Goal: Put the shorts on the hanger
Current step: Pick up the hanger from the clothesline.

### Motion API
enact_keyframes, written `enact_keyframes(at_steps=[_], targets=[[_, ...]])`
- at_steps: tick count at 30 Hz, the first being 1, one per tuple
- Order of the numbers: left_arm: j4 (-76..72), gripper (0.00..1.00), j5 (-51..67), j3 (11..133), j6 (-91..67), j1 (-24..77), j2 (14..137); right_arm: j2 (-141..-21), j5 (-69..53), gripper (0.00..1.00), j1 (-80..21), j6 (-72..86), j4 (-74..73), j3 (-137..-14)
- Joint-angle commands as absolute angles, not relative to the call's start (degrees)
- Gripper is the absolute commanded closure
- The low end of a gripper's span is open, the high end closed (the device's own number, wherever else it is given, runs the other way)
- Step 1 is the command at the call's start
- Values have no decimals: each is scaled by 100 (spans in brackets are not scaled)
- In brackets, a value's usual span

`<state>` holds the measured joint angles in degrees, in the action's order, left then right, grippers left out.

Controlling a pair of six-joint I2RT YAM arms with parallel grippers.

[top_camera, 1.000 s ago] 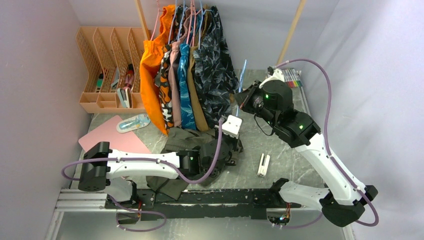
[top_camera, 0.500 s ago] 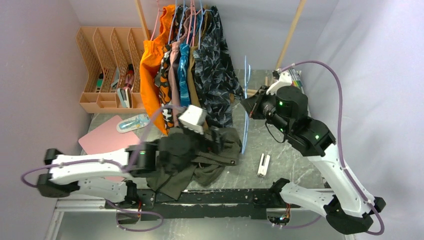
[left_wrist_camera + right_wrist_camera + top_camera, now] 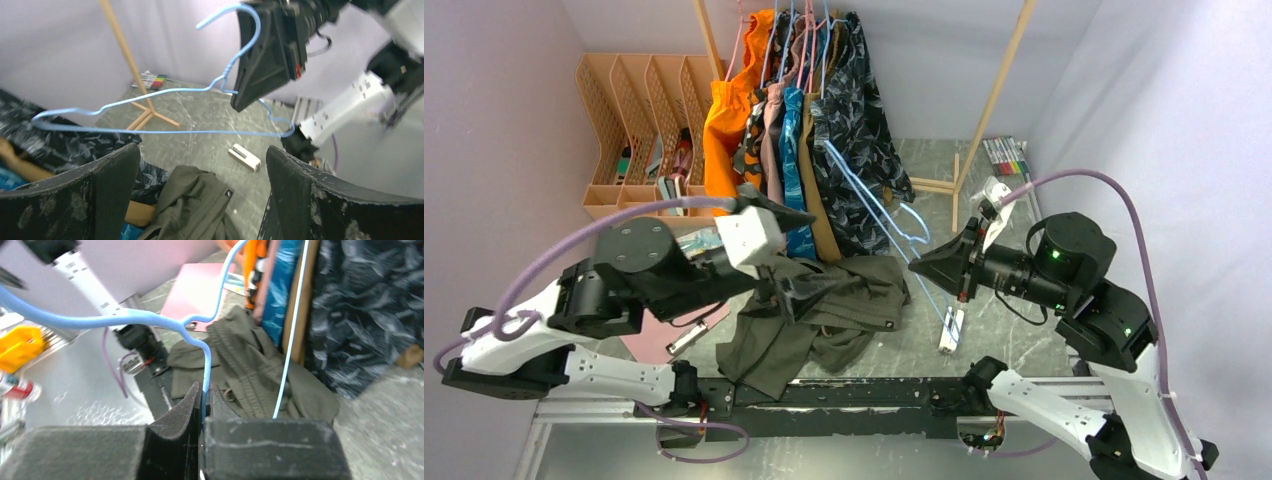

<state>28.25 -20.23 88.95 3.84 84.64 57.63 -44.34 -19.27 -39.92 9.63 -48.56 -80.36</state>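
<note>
The right tool (image 3: 202, 399) is clamped on the neck of the hanger (image 3: 150, 319), holding the frame out in the air so it can be loaded. The left tool (image 3: 802, 252) gapes wide and empty. Just beneath it the shorts (image 3: 844, 300) lie crumpled on the table (image 3: 924, 345), not yet hung.

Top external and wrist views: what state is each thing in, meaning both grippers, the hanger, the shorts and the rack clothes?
left gripper: open, holding nothing, above the shorts
right gripper: shut on the hanger wire
hanger: held in the air, nothing on it
shorts: crumpled on the table, not held, not on the hanger
rack clothes: hanging at the back
</note>
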Motion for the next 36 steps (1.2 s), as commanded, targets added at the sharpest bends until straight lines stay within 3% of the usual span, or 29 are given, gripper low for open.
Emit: enact_keyframes(at_steps=[1,11,20,27,32,36], targets=[[4153,1,-728,9329,1342,8493,6286,-4443,-3249,100,-4117,352,-5083,-8219],[4356,1,385,10023,1832,8490,6274,-4366,-4097,100,-4174,28,-5182,-8100],[4827,0,-93,10516,2197,8491,6932,-4516,-4474,100,-4245,-1,-5040,-8068],[5241,8,-473,10688,2171,8492,7439,-4562,-4566,100,-4319,-33,-5027,-8058],[5140,21,-256,10533,2139,8403,7346,-4557,-4597,100,-4342,-44,-5023,-8046],[5044,47,-199,10316,2079,8309,7227,-4539,-4610,100,-4348,-62,-5019,-7998]])
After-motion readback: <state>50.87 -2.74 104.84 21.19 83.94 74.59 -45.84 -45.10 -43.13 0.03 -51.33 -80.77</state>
